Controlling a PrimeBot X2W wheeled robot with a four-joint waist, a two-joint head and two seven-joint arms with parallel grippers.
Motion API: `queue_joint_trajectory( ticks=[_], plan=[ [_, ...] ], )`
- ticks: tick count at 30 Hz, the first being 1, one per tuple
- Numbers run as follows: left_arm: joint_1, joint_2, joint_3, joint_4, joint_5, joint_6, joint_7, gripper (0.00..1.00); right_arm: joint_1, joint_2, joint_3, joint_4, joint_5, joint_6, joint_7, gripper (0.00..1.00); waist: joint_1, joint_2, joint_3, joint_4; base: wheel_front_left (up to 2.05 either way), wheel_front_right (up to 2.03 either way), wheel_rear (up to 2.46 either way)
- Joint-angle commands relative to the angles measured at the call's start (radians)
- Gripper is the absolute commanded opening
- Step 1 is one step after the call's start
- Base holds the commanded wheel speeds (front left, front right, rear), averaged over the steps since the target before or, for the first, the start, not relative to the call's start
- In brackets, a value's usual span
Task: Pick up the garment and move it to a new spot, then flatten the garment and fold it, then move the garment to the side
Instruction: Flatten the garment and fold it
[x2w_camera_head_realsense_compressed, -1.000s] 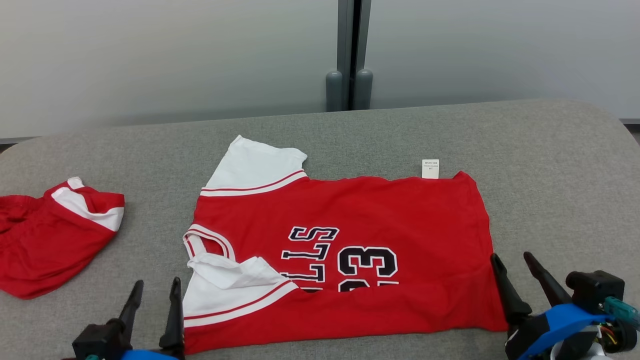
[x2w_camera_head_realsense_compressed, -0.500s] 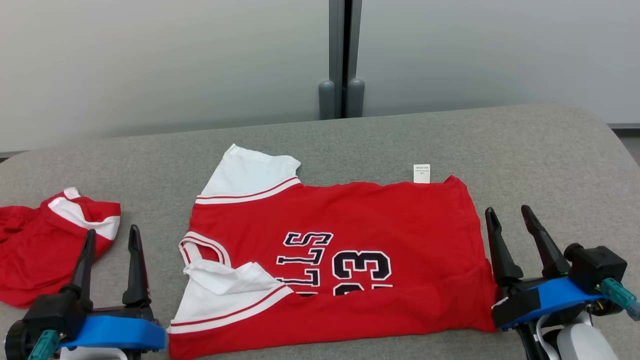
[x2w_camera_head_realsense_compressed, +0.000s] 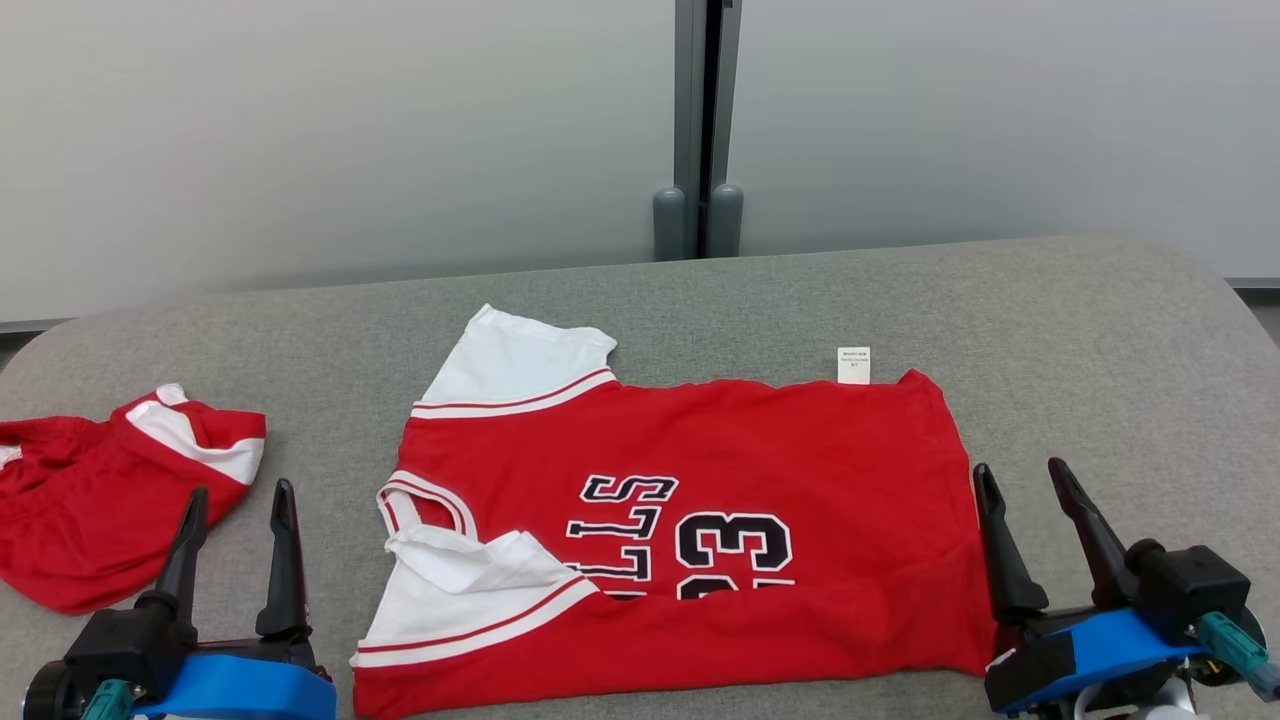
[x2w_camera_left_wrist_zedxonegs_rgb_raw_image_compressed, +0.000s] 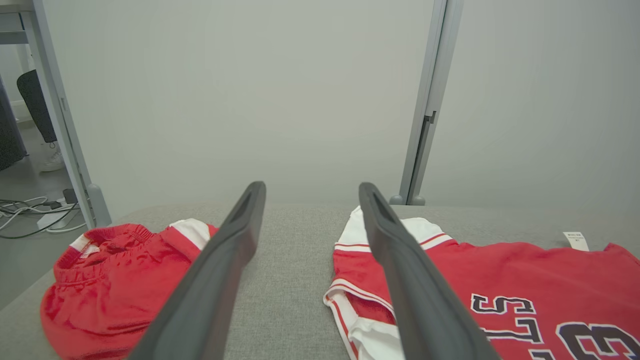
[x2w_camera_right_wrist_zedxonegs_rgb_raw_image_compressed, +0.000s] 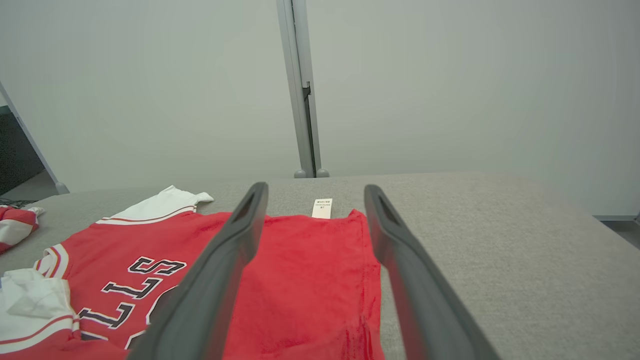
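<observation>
Flat on desk (x2w_camera_head_realsense_compressed: 1100, 330) between wide-open, empty left pincer (x2w_camera_head_realsense_compressed: 241, 489) and right pincer (x2w_camera_head_realsense_compressed: 1019, 466): half-folded red jersey (x2w_camera_head_realsense_compressed: 700, 440) reading "LLS" and "23"; tag (x2w_camera_head_realsense_compressed: 853, 365) print illegible; floor cables (x2w_camera_left_wrist_zedxonegs_rgb_raw_image_compressed: 25, 212) seen from left wrist.

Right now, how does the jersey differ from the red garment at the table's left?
The jersey lies spread out mid-table, near edge folded over; the red garment sits bunched by the left edge. The jersey bears dark letters and numerals; the red garment shows none. Both are red with white trim, on the grey table.
</observation>
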Motion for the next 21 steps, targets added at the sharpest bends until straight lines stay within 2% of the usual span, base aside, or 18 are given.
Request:
queue_joint_trajectory(
  ticks=[1, 21],
  plan=[
    [0.01, -0.001, 0.007, 0.01, 0.0, -0.011, -0.004, 1.0, 0.022, 0.009, -0.005, -0.018, -0.013, 0.0, 0.016, 1.0, 0.0, -0.0001, -0.001, 0.002, 0.0, 0.0, 0.0],
    [-0.003, -0.009, 0.013, 0.06, 0.005, -0.029, -0.005, 1.0, 0.049, 0.017, -0.005, -0.035, -0.026, 0.0, 0.065, 1.0, 0.0, -0.0001, -0.004, 0.0, 0.0, 0.0, 0.0]
  ],
)
